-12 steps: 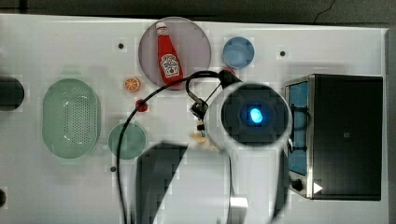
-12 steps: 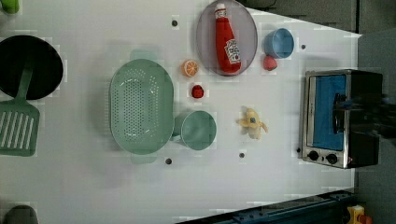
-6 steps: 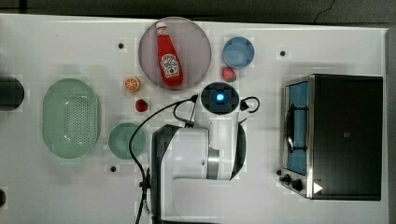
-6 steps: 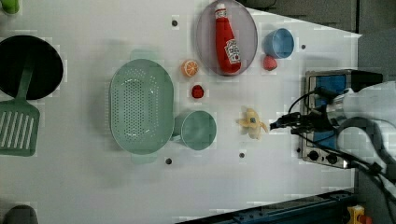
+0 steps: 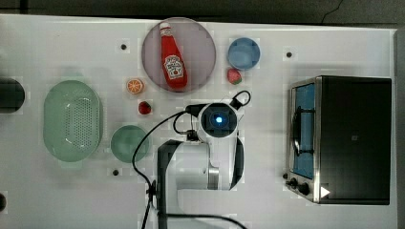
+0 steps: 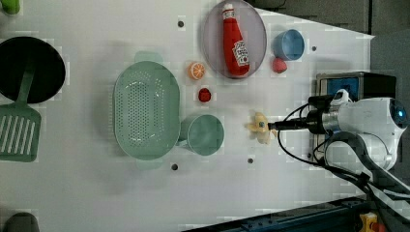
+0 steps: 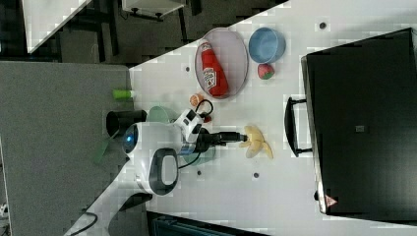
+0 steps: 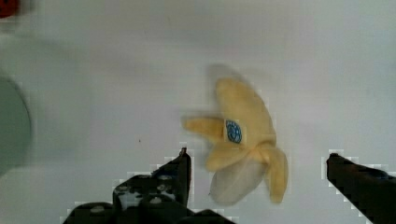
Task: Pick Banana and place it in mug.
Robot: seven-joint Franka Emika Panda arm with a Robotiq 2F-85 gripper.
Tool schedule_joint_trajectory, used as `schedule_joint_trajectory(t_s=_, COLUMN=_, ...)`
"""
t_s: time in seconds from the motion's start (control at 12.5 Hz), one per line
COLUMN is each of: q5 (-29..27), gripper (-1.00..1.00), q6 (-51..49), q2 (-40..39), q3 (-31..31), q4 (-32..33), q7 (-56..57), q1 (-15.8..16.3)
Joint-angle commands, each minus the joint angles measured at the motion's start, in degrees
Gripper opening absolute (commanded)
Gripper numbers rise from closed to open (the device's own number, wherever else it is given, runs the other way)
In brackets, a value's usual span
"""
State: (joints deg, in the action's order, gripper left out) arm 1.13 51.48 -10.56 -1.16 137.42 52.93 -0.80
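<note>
While the jaws [image 8: 257, 182] are standing wide apart with nothing between their tips, the wrist view is showing the banana [image 8: 243, 140] lying on the white surface [image 8: 116, 70] just ahead of them, its pale yellow peel pieces splaying out from a whitish middle and a small blue sticker facing up. One dark fingertip [image 8: 180, 168] is sitting just beside the peel on one side and the other is well clear on the far side, so the fruit is not yet being held. Judging from this, the reach-and-grasp step is under way and the picking itself is still to come.

From the left view, the white arm [image 6: 372, 121] is stretching in from the left view's right, its dark tip still above the banana [image 6: 260, 128]. The next move is likely calling for a short descent so that the fingers straddle the fruit, then a firm close on its thicker middle, since the loose peel flaps may slip.

Farther off, toward the left view's left, the mug [image 6: 205, 135] is standing upright and empty near the banana, touching or almost touching the pale-green colander [image 6: 145, 111]. After lifting, the carry is looking short, and the release needs to come squarely over the round mouth
</note>
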Motion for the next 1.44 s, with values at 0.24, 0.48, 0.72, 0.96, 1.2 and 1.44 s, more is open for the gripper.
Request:
schedule_joint_trajectory(t_s=0.24, q5=-0.6, gripper=1.0, q6=7.4, q2=-8.6, q3=-0.9, q4=0.3, q7=10.8, q1=-0.6)
schedule_joint_trajectory(t_s=0.48, q5=-0.6, gripper=1.0, q6=11.9, q2=-11.5, q3=-1.0, q4=0.3, q7=10.7, q1=-0.6)
schedule_joint_trajectory(t_s=0.72, q5=-0.6, gripper=0.69, q6=13.0, q2=-12.3, q3=-1.2, q4=0.5, q7=10.8, q1=-0.6)
schedule_joint_trajectory(t_s=0.96, q5=-0.6, gripper=-0.04, q6=13.1, q2=-11.7, q3=-1.0, q4=0.0, q7=10.7, q1=-0.6)
schedule_joint_trajectory(t_s=1.2, q5=-0.6, gripper=-0.37, q6=12.2, q2=-9.2, q3=-1.1, q4=0.0, q7=10.7, q1=-0.7)
schedule_joint_trajectory(t_s=1.44, q5=-0.6, gripper=-0.37, q6=6.2, q2=-2.1, q3=-2.0, q4=-0.2, q7=10.7, q1=-0.8)
